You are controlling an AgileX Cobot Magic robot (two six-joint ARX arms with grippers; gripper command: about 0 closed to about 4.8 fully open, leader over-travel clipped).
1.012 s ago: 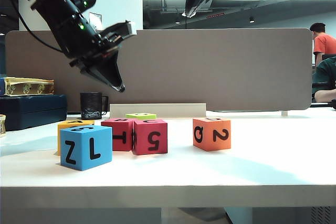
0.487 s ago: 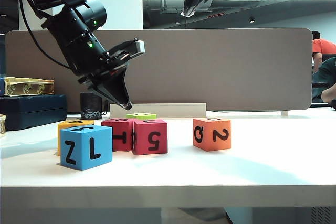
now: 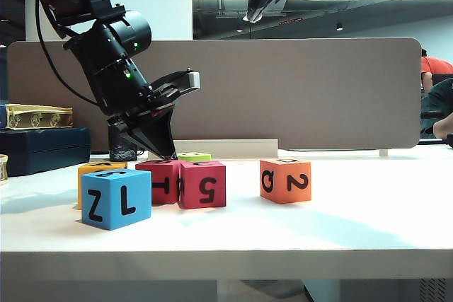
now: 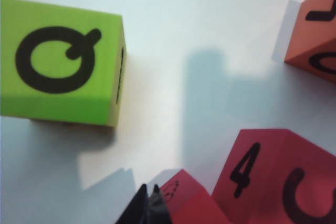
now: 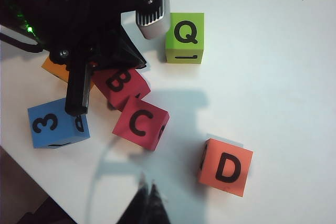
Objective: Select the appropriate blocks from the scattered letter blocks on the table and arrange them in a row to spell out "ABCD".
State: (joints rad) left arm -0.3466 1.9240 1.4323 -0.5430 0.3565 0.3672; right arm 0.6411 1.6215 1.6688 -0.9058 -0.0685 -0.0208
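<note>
The left claw [image 3: 168,152], clenched and empty, has dropped from the upper left of the exterior view to the red B block [image 3: 158,180] at centre left on the desk [image 3: 340,228], likely to nudge it, while the clenched right claw [image 3: 252,18] hangs top centre.

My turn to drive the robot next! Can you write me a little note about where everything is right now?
Left gripper: shut, empty, tip down at the back top edge of the red B block.
Right gripper: shut, empty, hanging high above the table.
Blocks: red B and pink-red C block sit close together in the middle. Orange D block stands apart to the right. The yellow-orange block is mostly hidden behind the blue block. The lime-green Q block sits further back.
Done: nothing lined up yet.
Left: put A, B, C, D in a row.
</note>
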